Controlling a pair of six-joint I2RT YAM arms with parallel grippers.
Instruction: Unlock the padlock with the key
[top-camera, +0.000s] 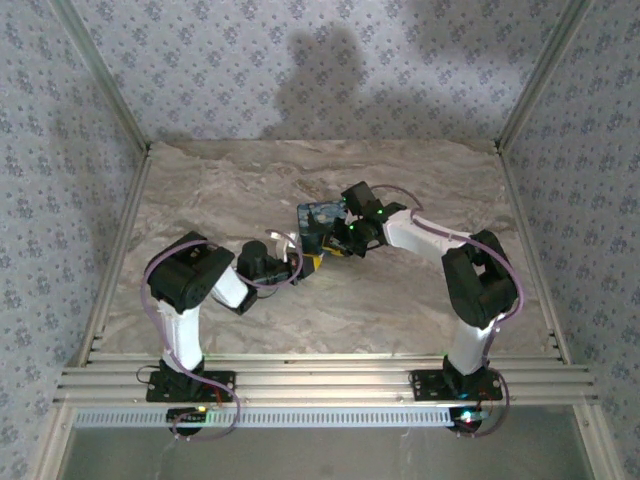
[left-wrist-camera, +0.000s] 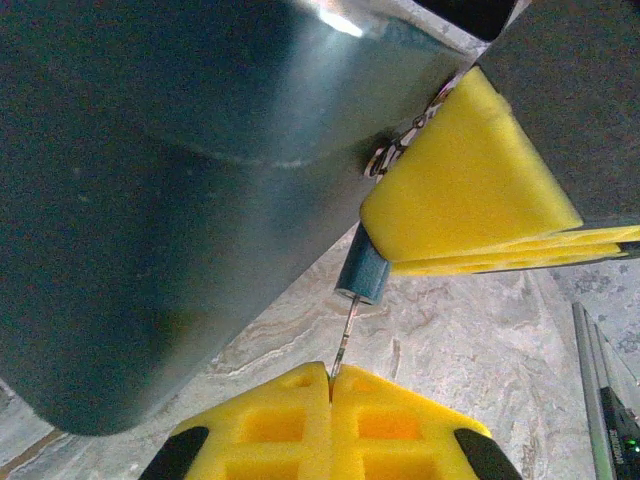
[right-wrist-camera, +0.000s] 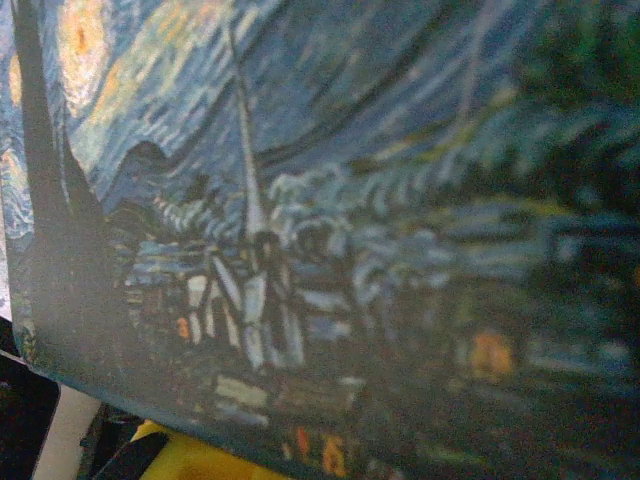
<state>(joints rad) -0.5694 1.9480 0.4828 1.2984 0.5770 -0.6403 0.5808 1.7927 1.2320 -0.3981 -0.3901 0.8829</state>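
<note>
The small dark-blue padlock (left-wrist-camera: 362, 273) pokes out from under the yellow fingers (left-wrist-camera: 470, 190) of my right gripper, which are shut on it, with a metal ring (left-wrist-camera: 385, 158) showing above. The thin pale key (left-wrist-camera: 345, 325) runs from the padlock's end face down into my left gripper (left-wrist-camera: 330, 378), whose yellow jaws are shut on it. From above, the left gripper (top-camera: 303, 263) and the right gripper (top-camera: 336, 247) meet just in front of the tin. The padlock and key are too small to make out from above.
The rectangular tin (top-camera: 320, 217) with the starry-night painting (right-wrist-camera: 330, 230) stands right beside both grippers; its bare metal side (left-wrist-camera: 180, 200) looms at the left of the left wrist view. Marble tabletop (top-camera: 330, 310) lies around, with patterned walls (top-camera: 60, 150) on three sides.
</note>
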